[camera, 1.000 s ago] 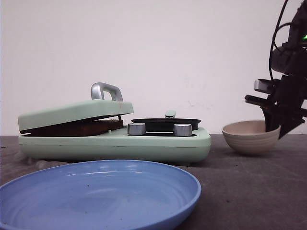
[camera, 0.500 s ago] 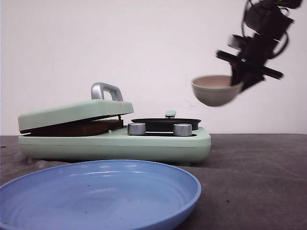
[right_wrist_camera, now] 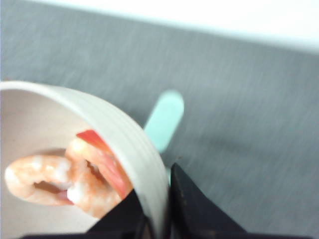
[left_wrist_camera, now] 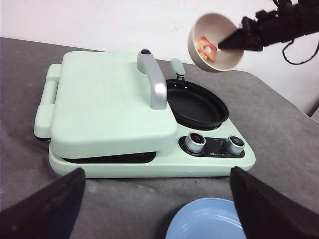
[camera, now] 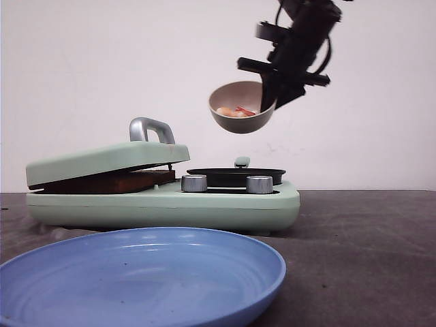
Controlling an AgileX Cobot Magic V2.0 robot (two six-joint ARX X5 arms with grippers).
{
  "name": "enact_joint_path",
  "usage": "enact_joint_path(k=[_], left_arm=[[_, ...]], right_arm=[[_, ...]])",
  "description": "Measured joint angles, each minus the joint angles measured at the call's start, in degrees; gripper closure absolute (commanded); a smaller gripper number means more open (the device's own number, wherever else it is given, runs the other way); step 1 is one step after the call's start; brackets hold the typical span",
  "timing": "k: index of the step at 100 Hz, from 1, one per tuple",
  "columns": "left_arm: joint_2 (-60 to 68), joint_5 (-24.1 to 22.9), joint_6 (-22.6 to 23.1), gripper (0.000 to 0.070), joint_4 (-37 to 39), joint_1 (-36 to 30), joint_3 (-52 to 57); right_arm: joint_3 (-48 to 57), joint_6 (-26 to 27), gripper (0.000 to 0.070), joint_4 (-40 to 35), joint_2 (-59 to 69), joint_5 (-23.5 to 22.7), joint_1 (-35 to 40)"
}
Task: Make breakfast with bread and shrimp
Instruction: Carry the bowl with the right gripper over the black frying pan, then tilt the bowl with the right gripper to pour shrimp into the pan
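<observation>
High above the table, the right gripper [camera: 272,95] pinches the rim of a beige bowl [camera: 240,117], one finger inside the wall and one outside, as the right wrist view shows. The bowl hangs tilted, its mouth turned toward the appliance. Inside lie pink, curled shrimp [right_wrist_camera: 55,181] with a red tail piece, resting against the lower wall. They look soft, wet and slippery, likely to slide out together once the bowl tips further, so the rim hold suits pouring, though a thin-edge grip could let the bowl swivel.

Directly below sits a round black frying pan [left_wrist_camera: 195,103] set into a mint-green breakfast maker [camera: 163,197] with two silver knobs. Its hinged lid [left_wrist_camera: 107,107] with a metal handle is lowered over the griddle side; a dark brown slab shows in the gap, and whether bread lies there cannot be told.

The left gripper [left_wrist_camera: 158,204] hangs spread wide and empty, near a blue plate [camera: 136,276] at the front.
</observation>
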Motion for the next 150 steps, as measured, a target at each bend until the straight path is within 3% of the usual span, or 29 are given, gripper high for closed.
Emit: enact_joint_path(k=[41, 67, 113, 150], left_arm=[[0.0, 0.0, 1.5, 0.0185, -1.2, 0.0, 0.0], [0.0, 0.0, 2.2, 0.0185, -1.2, 0.0, 0.0], [-0.3, 0.0, 5.0, 0.0185, -0.8, 0.0, 0.0], [-3.8, 0.0, 5.9, 0.0185, -0.5, 0.0, 0.0]], right_arm=[[0.0, -19.7, 0.0700, 7.3, 0.0, 22.8, 5.0], [0.0, -29.8, 0.0700, 9.2, 0.0, 33.0, 8.8], [0.0, -46.4, 0.0700, 12.1, 0.0, 49.4, 14.2], [0.0, -59.2, 0.0700, 12.6, 2.3, 57.9, 15.3]])
